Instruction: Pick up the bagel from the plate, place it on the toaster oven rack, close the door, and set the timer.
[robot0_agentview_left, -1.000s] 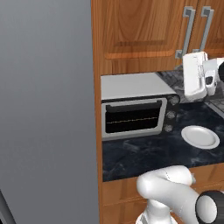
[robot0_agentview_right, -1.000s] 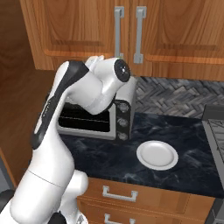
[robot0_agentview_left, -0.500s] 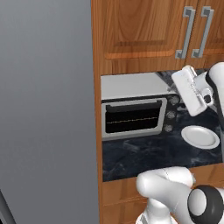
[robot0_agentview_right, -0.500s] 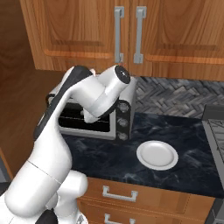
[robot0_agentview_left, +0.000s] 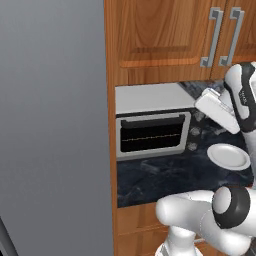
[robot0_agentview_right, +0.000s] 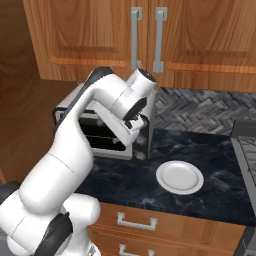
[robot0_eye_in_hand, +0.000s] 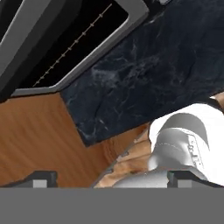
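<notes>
The dark marble counter (robot0_agentview_right: 210, 165) holds two things. The toaster oven (robot0_agentview_left: 152, 127) sits on the left. The white plate (robot0_agentview_right: 179, 177) lies to its right, nearer the front edge.

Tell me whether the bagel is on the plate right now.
No: in the right base view the plate is bare white, with no bagel on it.

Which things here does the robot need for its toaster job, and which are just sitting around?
For the job:
- toaster oven
- its door, closed
- its knobs
- plate, nothing on it
- gripper, open, holding nothing

Just around:
- wooden cupboards
- dark counter
- drawers
</notes>
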